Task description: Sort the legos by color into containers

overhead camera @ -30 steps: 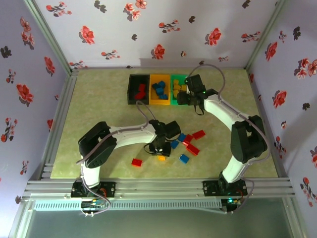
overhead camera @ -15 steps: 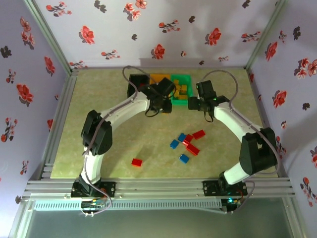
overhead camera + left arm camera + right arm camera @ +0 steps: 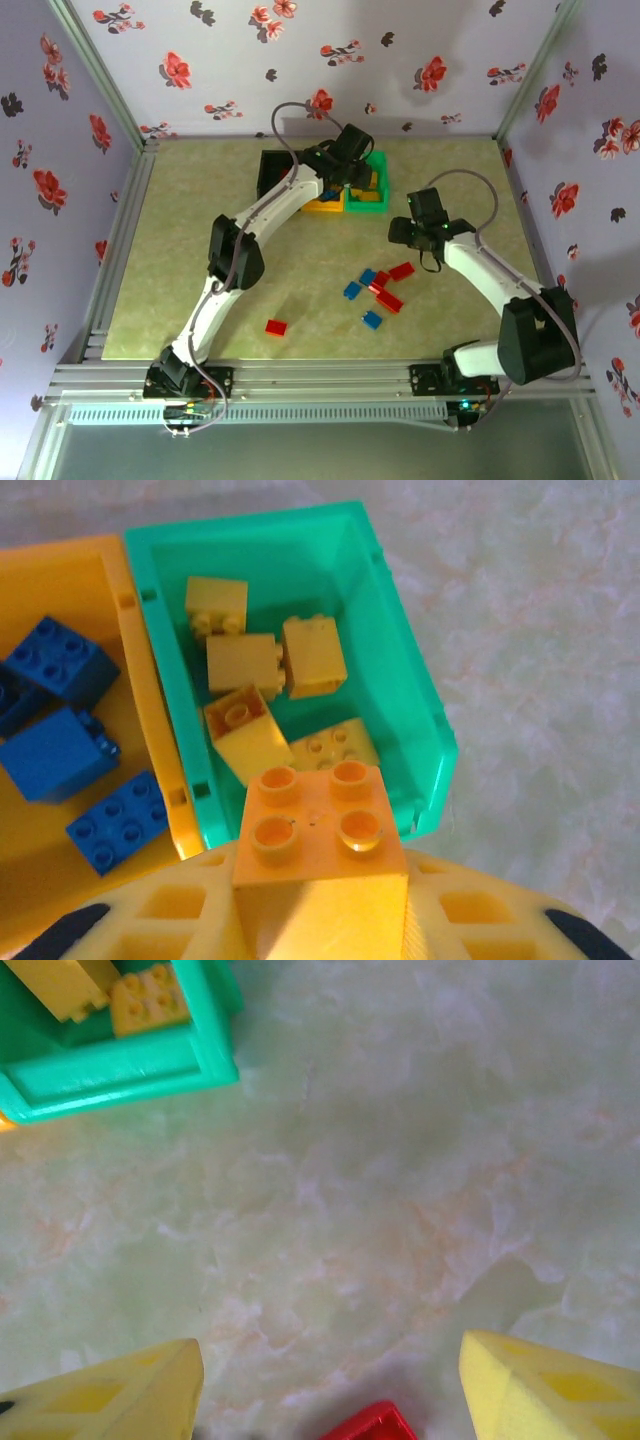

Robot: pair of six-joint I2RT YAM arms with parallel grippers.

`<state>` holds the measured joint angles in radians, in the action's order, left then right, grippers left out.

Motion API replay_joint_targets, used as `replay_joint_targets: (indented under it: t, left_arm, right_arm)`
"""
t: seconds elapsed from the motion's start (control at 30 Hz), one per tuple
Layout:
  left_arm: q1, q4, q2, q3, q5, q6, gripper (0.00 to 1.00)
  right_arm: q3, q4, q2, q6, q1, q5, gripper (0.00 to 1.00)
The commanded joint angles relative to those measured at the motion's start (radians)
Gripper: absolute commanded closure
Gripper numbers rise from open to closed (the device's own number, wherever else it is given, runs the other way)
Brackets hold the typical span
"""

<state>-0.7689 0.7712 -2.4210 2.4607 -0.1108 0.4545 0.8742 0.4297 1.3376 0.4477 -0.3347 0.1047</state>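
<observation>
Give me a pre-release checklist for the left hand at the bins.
1. Grip: left hand shut on yellow-orange brick: ok.
2. Colour match: the bricks visible in the green bin are all yellow bricks: ok.
3. Brick fully over the opening: it overlaps the bin's near rim in the left wrist view: cannot tell.
4. Room inside: bare floor shows at the bin's far end: ok.
5. Right hand out of the way: open, over the table, apart from the bin: ok.
</observation>
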Motion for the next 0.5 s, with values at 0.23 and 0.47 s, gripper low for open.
replay_joint_targets:
  t: [0.23,0.47]
  left_arm:
    - [0.019,-0.419,-0.049,-0.088,0.001,-0.025,0.61]
    - [0.021,-0.478,-0.171,0.019,-0.006,-0.046,0.39]
  right_arm:
    - [-0.096,-0.020,-0.096,0.139,-0.085,0.050,0.31]
    - [-0.125,0.001,-0.107,0.207,-0.120,0.075,0.30]
